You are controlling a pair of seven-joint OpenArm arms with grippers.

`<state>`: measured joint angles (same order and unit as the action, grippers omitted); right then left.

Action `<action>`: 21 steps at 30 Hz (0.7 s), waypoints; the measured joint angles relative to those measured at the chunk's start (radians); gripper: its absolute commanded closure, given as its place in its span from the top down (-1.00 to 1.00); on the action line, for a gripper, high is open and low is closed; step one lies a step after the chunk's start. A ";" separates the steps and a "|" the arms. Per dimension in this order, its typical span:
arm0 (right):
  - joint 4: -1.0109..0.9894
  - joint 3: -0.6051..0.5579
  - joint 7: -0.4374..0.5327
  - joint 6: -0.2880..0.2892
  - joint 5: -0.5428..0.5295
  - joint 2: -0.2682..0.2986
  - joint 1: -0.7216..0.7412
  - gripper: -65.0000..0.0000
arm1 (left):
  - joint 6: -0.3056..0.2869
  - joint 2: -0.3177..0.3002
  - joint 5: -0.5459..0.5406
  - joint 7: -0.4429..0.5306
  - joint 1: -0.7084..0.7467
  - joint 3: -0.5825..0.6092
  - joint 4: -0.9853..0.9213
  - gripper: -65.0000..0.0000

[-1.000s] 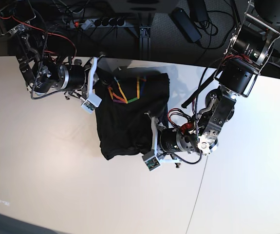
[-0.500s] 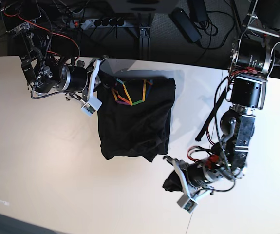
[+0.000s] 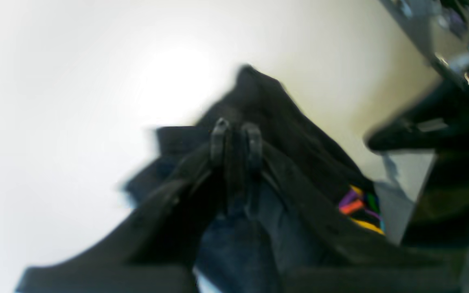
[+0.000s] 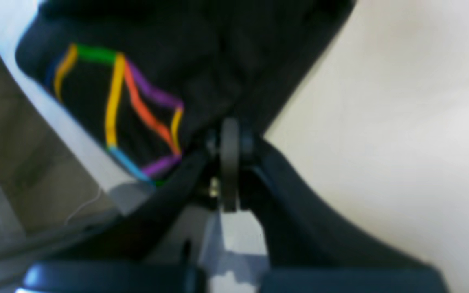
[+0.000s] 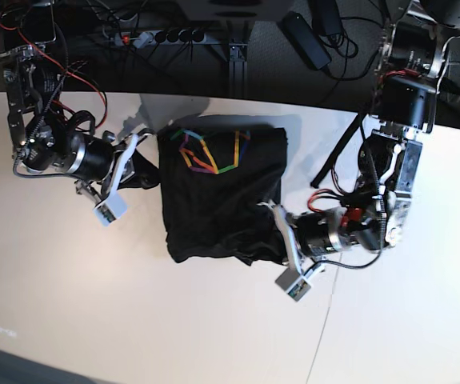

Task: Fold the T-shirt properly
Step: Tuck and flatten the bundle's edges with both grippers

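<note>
**Side folds under way, both pincers empty above the shirt**

The counter fills most of the base view, pale and bare around the work. On it, at upper centre of the frame, lies the T-shirt, already gathered into a rough dark rectangle with its rainbow line graphic showing near the top edge.

The left pincer hovers at the rectangle's lower right edge; its wrist view, though blurred, shows the jaws nearly together with nothing between them. The right pincer is at the upper left edge, jaws fully closed; in its wrist view the cloth lies below the tips, so I judge it is empty too.

The step in hand looks like squaring the folded sides. Next, the pincers likely need to come down to the shirt for a crosswise fold.
</note>
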<state>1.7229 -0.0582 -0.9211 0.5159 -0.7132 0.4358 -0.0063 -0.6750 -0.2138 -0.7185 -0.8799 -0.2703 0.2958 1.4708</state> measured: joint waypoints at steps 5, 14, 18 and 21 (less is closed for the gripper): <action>-0.002 -0.003 0.006 0.000 0.000 -0.077 0.049 -1.00 | -0.002 0.016 0.146 0.091 0.035 0.068 0.001 -0.82; -0.061 -0.057 0.008 0.000 0.015 -0.156 0.048 -1.00 | -0.002 0.018 0.177 0.095 0.035 0.081 -0.016 -0.82; -0.092 -0.082 0.011 0.000 0.030 -0.157 0.048 -1.00 | -0.002 0.018 0.179 0.095 0.034 0.081 -0.018 -0.82; -0.124 -0.084 0.016 0.000 0.037 -0.157 0.048 -1.00 | -0.002 0.016 0.253 0.127 0.035 0.081 -0.019 -0.82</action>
<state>1.5986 -0.1417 -0.9047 0.5159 -0.6765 0.2790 0.0418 -0.6769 -0.1974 -0.4652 -0.7532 -0.2356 0.3767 1.4517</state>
